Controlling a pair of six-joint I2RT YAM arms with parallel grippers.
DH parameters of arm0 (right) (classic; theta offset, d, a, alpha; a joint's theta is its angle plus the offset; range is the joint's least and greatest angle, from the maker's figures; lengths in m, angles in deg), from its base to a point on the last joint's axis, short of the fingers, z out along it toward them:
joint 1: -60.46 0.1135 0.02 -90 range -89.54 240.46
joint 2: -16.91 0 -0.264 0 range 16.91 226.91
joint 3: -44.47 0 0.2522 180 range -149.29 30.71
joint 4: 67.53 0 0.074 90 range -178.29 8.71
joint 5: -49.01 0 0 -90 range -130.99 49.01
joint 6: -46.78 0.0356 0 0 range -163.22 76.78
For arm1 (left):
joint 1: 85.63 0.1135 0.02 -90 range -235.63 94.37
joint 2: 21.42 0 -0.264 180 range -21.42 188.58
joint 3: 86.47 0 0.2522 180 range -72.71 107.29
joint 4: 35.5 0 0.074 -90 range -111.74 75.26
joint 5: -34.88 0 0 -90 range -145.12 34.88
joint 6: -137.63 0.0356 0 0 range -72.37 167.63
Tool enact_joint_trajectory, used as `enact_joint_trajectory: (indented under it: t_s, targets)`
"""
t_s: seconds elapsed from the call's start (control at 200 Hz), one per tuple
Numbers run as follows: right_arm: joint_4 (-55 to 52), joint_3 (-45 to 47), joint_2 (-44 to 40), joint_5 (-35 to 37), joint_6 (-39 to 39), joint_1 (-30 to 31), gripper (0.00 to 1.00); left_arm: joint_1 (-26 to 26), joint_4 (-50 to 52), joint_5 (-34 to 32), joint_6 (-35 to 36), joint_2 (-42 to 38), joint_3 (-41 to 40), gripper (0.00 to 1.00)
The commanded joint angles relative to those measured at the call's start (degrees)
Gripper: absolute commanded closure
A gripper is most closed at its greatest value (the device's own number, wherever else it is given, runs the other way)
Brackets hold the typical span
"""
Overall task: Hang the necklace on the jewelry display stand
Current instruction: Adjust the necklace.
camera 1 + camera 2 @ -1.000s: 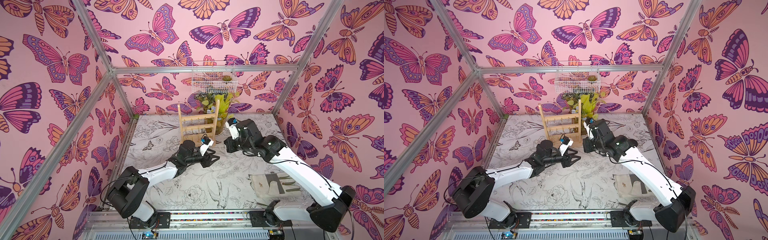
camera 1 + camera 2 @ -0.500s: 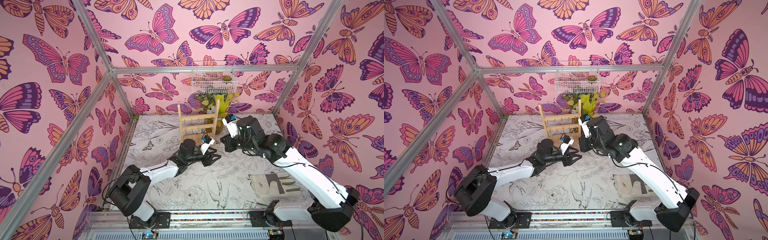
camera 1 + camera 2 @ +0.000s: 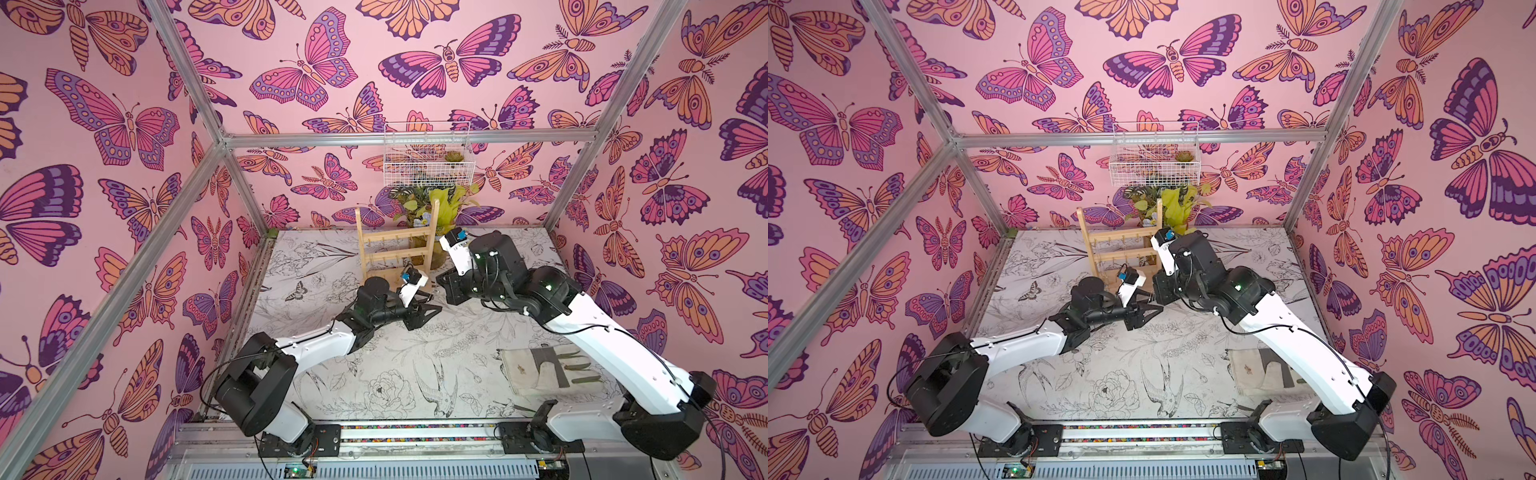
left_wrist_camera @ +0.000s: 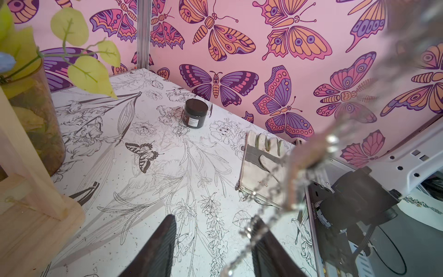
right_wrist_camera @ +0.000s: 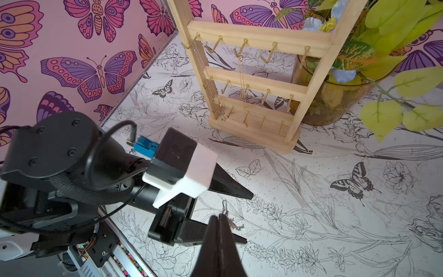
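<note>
Wooden stand [image 5: 254, 81] fronts vase [image 5: 335, 100] | right end effector [image 5: 219, 220] clamps necklace [image 5: 224, 210]; left end effector [image 5: 248, 218] half-open alongside

The necklace [image 4: 311, 156] blurs into a pale, perhaps beaded streak close up

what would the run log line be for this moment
right tool: shut on necklace | left tool: open | necklace: not on stand | stand: upright, two other chains hung

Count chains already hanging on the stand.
2 on the stand: one chain from the top bar's end hook, another from its middle hook. Finer ones may be hidden.
</note>
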Motion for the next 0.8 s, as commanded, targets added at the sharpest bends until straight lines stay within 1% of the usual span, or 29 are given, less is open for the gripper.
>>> enact_joint_trajectory:
  t_s: [0.0, 0.13, 0.38, 0.651, 0.796]
  targets:
    - [-0.6, -1.4, 0.5, -0.6, -0.7, 0.8, 1.0, -0.1, -2.1, -0.8, 0.6, -2.0, -0.6, 0.51]
    - [-0.4, -1.4, 0.5, -0.6, -0.7, 1.0, 1.0, -0.1, -2.1, 0.0, 0.9, -1.7, -0.7, 0.61]
    - [-0.4, -1.5, 0.2, -0.1, -0.8, 1.0, 1.0, 0.0, -3.0, 0.9, 0.2, -0.5, -0.7, 0.7]
    - [-0.2, -1.7, 0.0, 0.8, -1.2, 1.1, 1.0, -0.1, -2.8, 1.6, 0.1, -0.5, -0.8, 0.73]
    - [0.0, -1.7, -0.6, 1.6, -1.2, 1.0, 1.0, -0.2, -2.7, 2.0, -0.2, -0.2, -0.8, 0.7]
